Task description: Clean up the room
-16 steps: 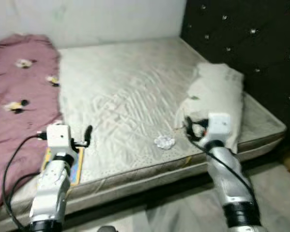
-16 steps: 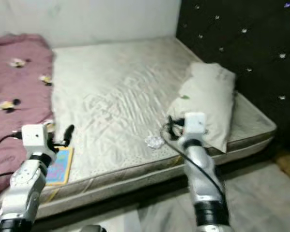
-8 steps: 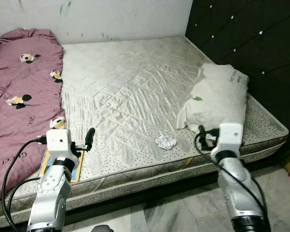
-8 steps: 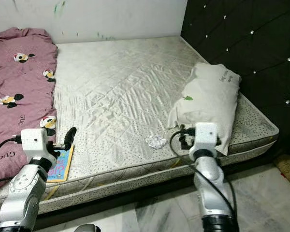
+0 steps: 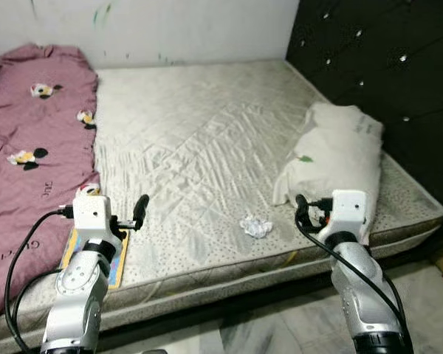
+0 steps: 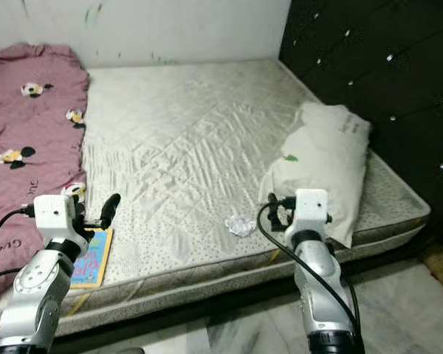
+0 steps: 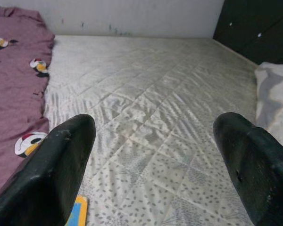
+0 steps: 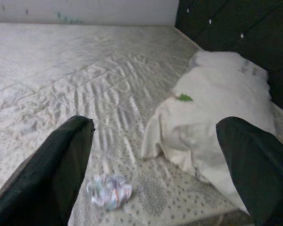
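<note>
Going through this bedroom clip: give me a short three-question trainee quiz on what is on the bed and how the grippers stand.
1. True or false: the crumpled white paper wad lies on the maroon cartoon-print blanket.
2. What lies nearest the left gripper? A) white pillow B) flat colourful book C) black tufted headboard
3. Fill in: in the wrist views, both the left gripper and the right gripper have fingers spread ____.

Key: 1 false, it lies on the bare quilted mattress; 2 B; 3 open.
</note>
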